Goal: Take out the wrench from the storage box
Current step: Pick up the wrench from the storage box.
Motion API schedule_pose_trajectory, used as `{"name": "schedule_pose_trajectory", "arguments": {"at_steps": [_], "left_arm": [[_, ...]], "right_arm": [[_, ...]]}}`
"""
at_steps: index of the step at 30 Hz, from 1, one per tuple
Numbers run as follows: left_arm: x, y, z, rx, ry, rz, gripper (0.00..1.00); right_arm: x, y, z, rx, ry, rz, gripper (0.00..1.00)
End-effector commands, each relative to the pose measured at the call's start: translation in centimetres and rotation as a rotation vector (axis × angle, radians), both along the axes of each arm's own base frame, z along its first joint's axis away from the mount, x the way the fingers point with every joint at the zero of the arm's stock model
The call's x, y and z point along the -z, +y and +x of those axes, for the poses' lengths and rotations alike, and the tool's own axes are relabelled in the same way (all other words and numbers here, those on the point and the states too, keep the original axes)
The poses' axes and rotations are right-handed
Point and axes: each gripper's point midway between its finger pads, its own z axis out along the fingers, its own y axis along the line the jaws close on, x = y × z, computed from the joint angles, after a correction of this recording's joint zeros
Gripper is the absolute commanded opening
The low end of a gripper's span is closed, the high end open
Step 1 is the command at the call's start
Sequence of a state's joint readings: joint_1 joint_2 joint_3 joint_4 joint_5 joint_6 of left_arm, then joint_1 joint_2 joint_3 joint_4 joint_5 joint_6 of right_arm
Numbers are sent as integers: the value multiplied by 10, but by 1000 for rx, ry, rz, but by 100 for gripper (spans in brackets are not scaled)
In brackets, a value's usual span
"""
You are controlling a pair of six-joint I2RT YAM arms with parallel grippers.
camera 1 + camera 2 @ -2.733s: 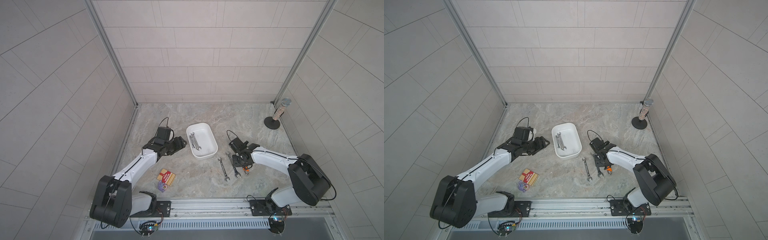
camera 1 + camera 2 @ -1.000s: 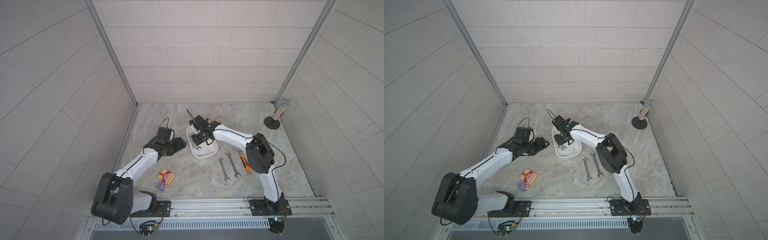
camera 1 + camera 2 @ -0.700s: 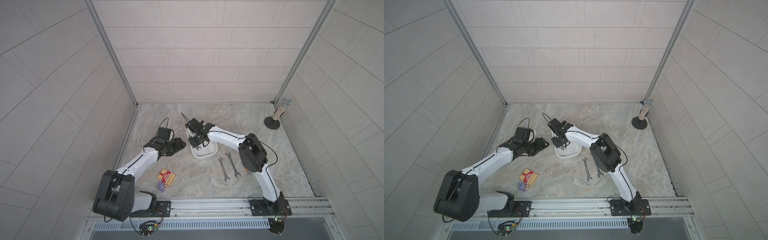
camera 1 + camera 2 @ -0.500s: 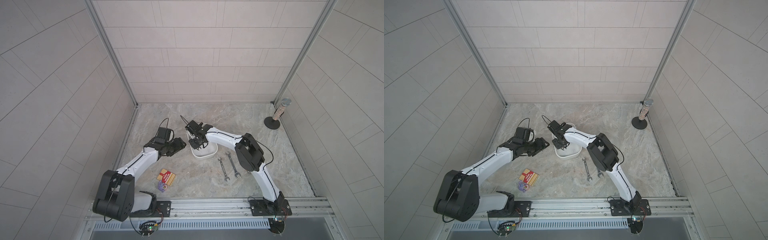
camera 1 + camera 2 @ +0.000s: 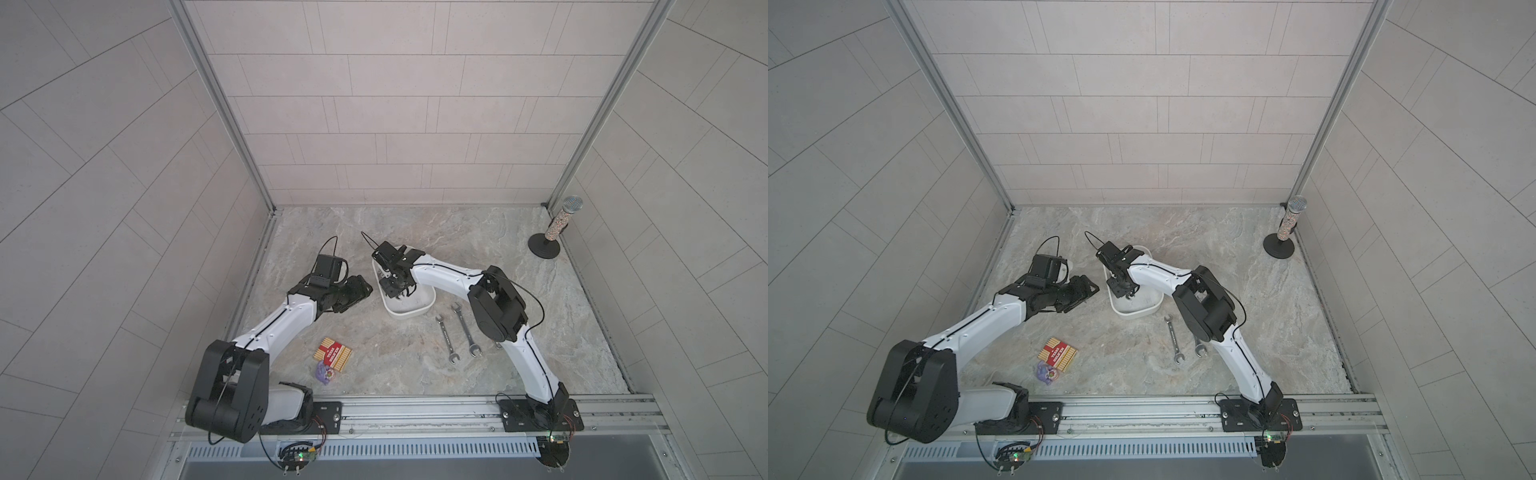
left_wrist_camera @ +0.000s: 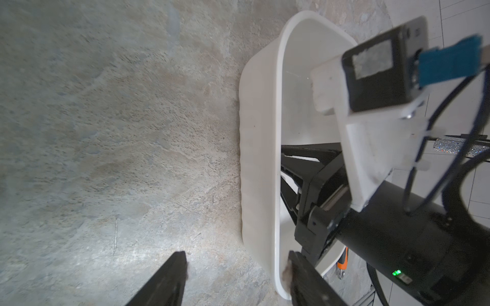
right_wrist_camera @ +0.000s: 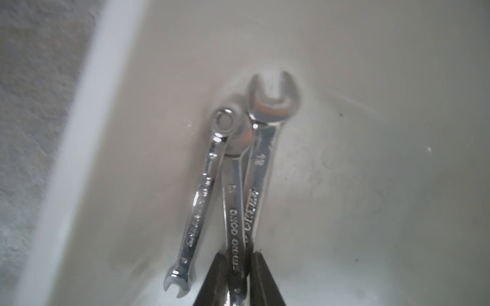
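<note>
Wrench (image 7: 234, 225), the middle of three lying in the white box (image 7: 371, 132), is pinched by its shank between the right gripper's (image 7: 238, 255) nearly closed jaws. Left gripper (image 6: 237, 275) stands open at the box's rim, holding nothing. Two more wrenches (image 5: 446, 338) lie side by side on the table (image 5: 415, 232) nearby.

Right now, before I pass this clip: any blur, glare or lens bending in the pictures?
Right wrist view: soft all over, wrenches in the white box smeared, glare on the chrome, stamped lettering barely legible. Left wrist view: box rim fairly crisp, the right arm's camera blurred up close. Both top views: sharp, evenly lit, wall tile lines straight out to the edges.
</note>
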State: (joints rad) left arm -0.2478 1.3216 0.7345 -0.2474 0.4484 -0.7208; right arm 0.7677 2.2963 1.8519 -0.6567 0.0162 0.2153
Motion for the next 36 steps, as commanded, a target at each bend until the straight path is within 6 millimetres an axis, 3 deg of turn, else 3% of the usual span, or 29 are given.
{"name": "schedule_pose_trajectory", "arguments": {"at_steps": [1,9,18,24,36], "left_arm": [[3,2,-1,5,5,7,67],[3,2,-1,3,5,5,67],[2,3,0,0,1,2,67],[1,2,0,2,-1,-1,67],[1,1,0,1,0,-9,67]], "right_arm": [[14,-13,0,35,37,-38,14],[8,-17,4,65,54,3,7],[-11,-25,10,107,58,66,6],[-7,-39,15,142,43,12,6],[-7,-45,13,156,60,-19,10]]}}
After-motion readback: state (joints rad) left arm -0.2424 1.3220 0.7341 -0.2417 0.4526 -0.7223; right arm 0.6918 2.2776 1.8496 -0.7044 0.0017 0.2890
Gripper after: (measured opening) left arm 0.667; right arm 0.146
